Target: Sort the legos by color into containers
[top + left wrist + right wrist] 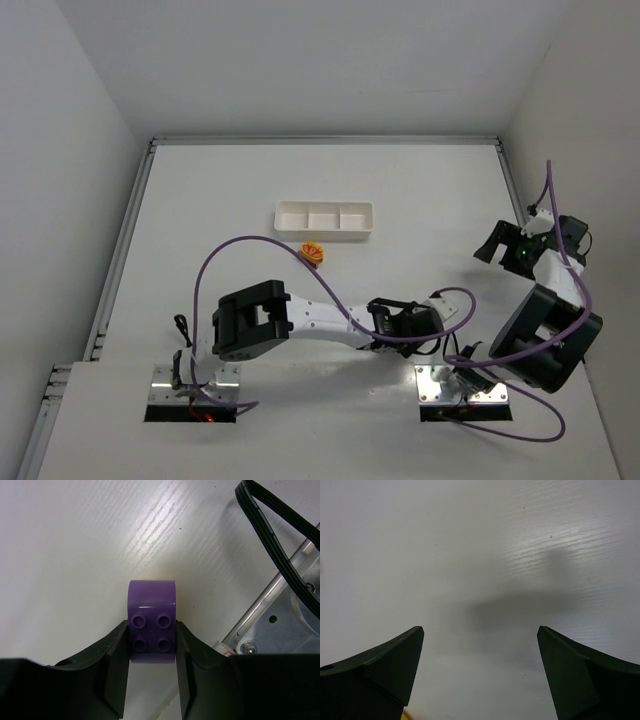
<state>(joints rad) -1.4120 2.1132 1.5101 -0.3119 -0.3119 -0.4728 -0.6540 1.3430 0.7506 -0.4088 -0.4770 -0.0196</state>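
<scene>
White table (pixel 250 190): left gripper (pixel 151 635) clamps purple lego (pixel 151 600); right gripper (pixel 480 632) spread wide

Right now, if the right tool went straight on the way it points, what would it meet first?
Probably just the bare table. Nothing shows ahead of the open right tool, though depth is unclear.

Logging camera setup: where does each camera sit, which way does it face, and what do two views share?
Top external: above and behind, looking down on the table, white tray, orange brick; left arm, right arm show.
Left wrist: on left arm, looking down past the left claw, shut on a purple brick.
Right wrist: on right arm, looking down at the table; open right claw shows.
Shared: top and left wrist show the right arm's base plate.
</scene>
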